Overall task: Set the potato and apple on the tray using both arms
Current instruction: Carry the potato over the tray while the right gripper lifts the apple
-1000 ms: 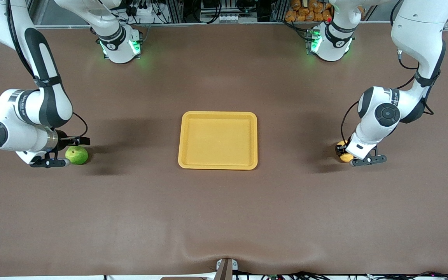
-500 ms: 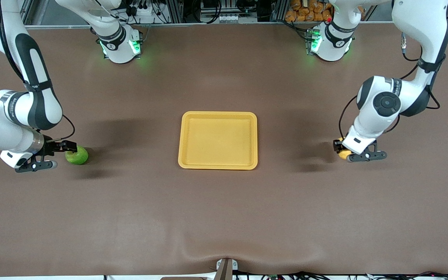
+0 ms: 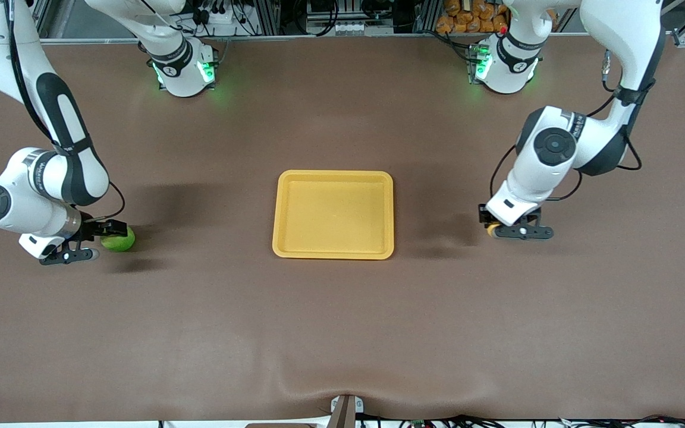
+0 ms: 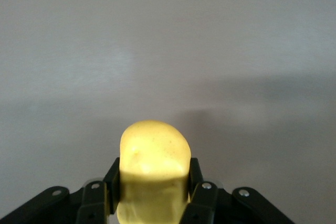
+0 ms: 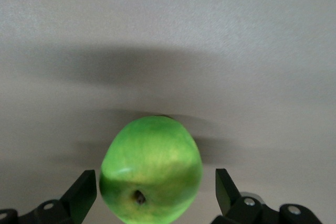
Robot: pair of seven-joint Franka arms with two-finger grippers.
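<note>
Left hand clamped tight on the potato, up off the brown surface toward the left arm's end, well apart from the tray. Right hand spread wide with fingers on either side of the apple, none of them touching it, apple sitting on the surface toward the right arm's end, also well apart from the tray. Yellow tray flat in the middle between the two, nothing on it.
</note>
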